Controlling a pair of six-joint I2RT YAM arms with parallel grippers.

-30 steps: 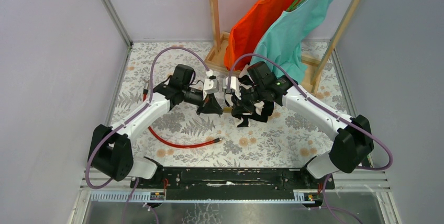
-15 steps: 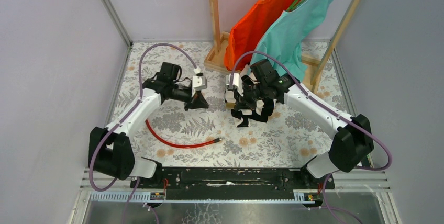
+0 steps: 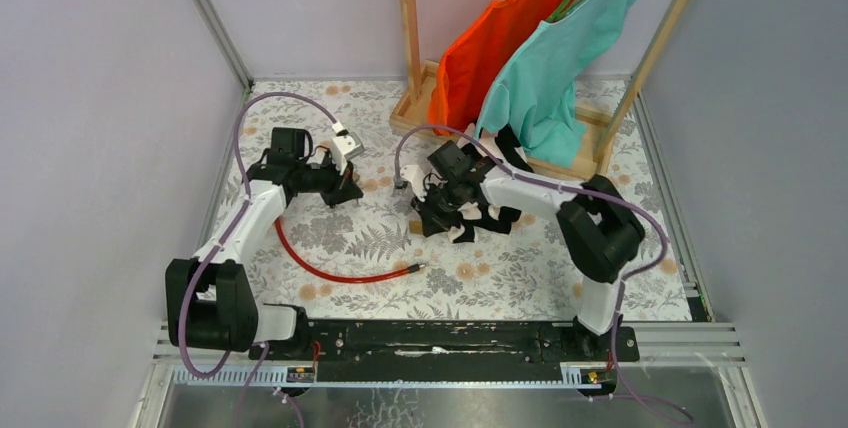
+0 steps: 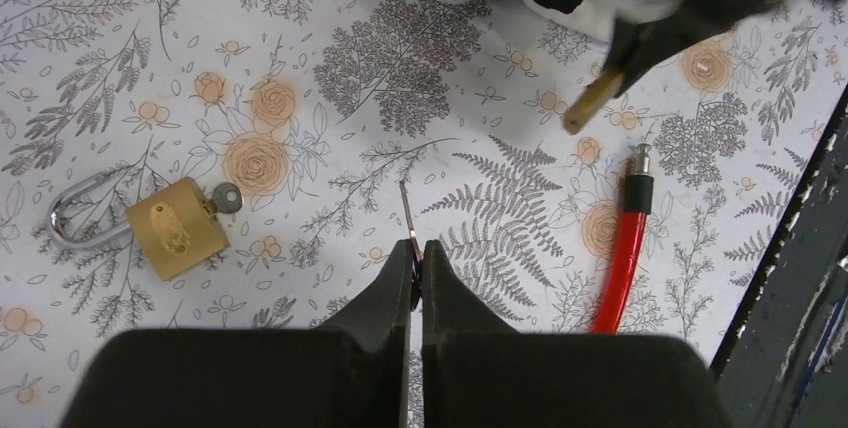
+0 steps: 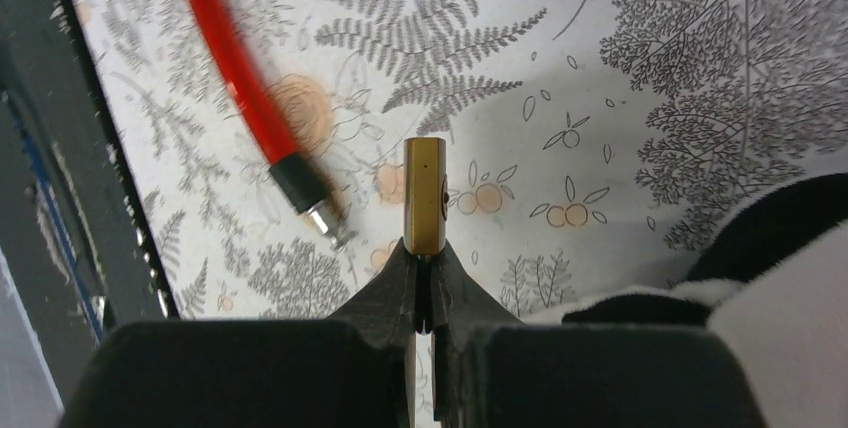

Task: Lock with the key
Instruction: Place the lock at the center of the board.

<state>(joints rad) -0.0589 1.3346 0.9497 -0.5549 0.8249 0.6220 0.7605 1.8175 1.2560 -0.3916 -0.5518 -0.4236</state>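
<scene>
My left gripper [image 4: 418, 246] is shut on the key [image 4: 409, 216], a thin grey metal blade seen edge-on and sticking out past the fingertips. In the top view the left gripper [image 3: 345, 194] hangs over the mat's left half. My right gripper [image 5: 425, 248] is shut on a small square brass block [image 5: 425, 196], which also shows in the left wrist view [image 4: 592, 102]. In the top view the right gripper [image 3: 417, 220] is mid-table. A brass padlock [image 4: 172, 228] with a steel shackle lies on the mat, a small grey key head [image 4: 226, 198] at its side.
A red cable [image 3: 340, 275] curves across the mat, its metal end [image 5: 325, 220] close to the brass block. A black-and-white cloth [image 3: 470, 216] lies under the right arm. A wooden rack [image 3: 408, 38] with orange and teal shirts stands at the back.
My left gripper has pulled away to the left from the right gripper. The right gripper has shifted left and down with the brass block. The two were close together a second ago.
</scene>
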